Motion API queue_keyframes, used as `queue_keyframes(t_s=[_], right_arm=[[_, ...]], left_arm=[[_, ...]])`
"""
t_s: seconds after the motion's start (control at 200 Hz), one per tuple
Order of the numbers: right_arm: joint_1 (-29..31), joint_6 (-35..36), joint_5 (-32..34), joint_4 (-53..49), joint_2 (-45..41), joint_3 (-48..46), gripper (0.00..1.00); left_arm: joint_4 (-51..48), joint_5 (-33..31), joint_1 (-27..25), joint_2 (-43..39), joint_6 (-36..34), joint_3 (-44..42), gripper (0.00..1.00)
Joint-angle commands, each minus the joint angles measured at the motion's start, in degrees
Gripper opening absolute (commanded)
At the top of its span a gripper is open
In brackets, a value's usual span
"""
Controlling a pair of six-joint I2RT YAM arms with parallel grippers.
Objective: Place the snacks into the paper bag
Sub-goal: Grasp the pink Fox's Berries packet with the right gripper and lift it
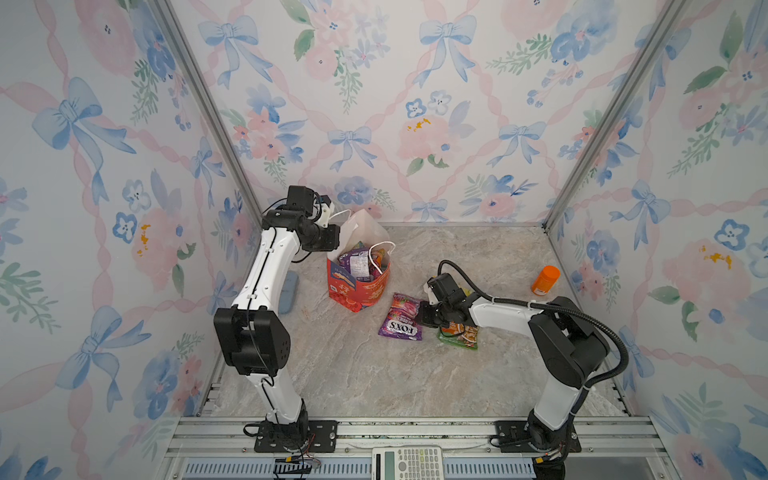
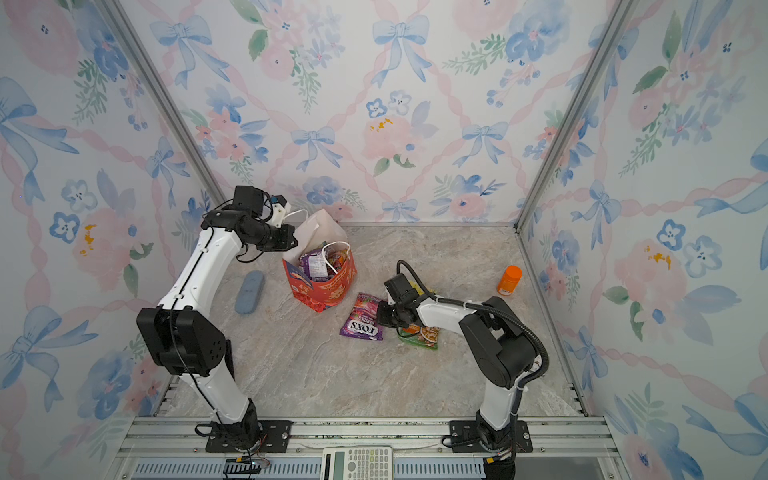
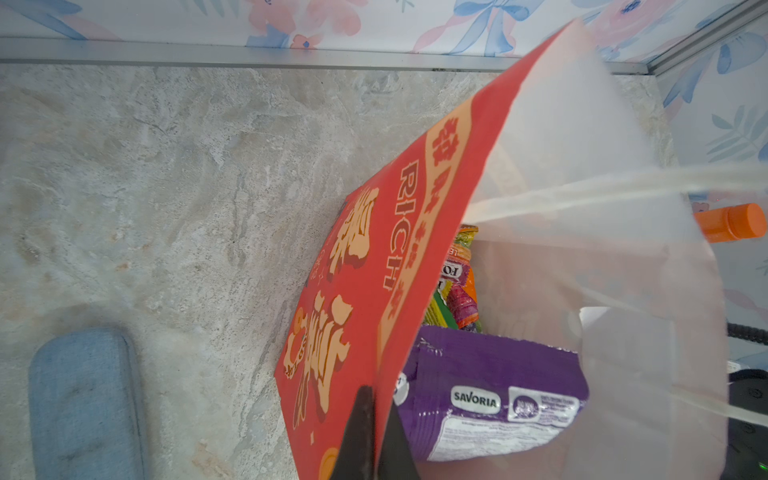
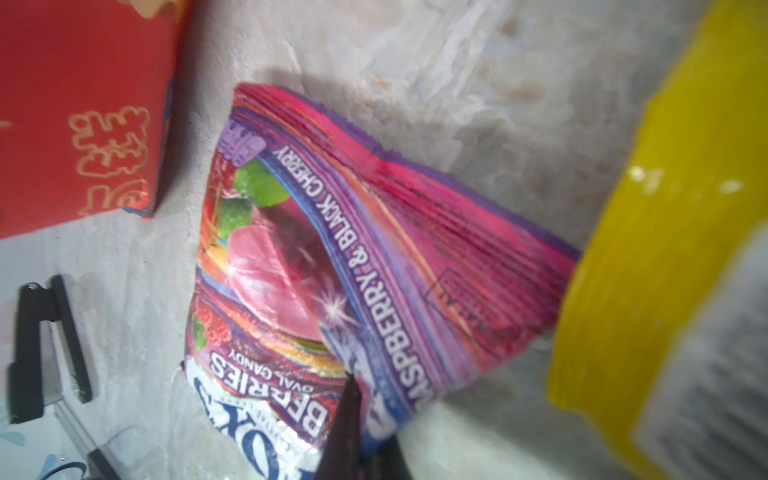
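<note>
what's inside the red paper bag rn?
A purple SAVORIA packet lies on top, colourful packets next to it. Anything beneath is covered by them and the paper bag wall.

Marble tabletop (image 1: pixel 353 374), red bag (image 1: pixel 359 291), purple FOX'S pkt (image 1: pixel 401 322), green pkt (image 1: pixel 459 336), orange bottle (image 1: pixel 545 280), blue pad (image 2: pixel 249 293)

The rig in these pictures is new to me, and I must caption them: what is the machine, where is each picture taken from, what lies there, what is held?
Two robot arms, left and right, stand at a table. Two pictures look down from above; two come from wrist cameras. The left gripper is shut on the bag's wall; packets are inside. The right gripper is shut on the purple packet. A green packet, yellow packet, bottle and blue pad sit nearby.
</note>
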State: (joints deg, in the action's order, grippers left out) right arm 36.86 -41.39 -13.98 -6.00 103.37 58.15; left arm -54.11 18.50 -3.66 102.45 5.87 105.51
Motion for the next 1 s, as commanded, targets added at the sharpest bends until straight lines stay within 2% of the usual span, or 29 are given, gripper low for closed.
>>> queue_keyframes(t_s=[0.0,0.605,0.995], right_arm=[[0.04,-0.05,0.53,-2.14,-3.21,0.48,0.00],[2.33,3.72,4.12,-13.81,-18.20,11.21,0.00],[-0.32,12.94,8.47,-21.91,-17.85,26.84,0.00]], left_arm=[[-1.97,-0.40,0.04,-0.65,0.46,-0.66,0.00],[-1.96,-0.47,0.06,-1.29,0.46,-0.70,0.00],[-1.97,-0.12,0.06,-1.52,0.59,-0.75,0.00]])
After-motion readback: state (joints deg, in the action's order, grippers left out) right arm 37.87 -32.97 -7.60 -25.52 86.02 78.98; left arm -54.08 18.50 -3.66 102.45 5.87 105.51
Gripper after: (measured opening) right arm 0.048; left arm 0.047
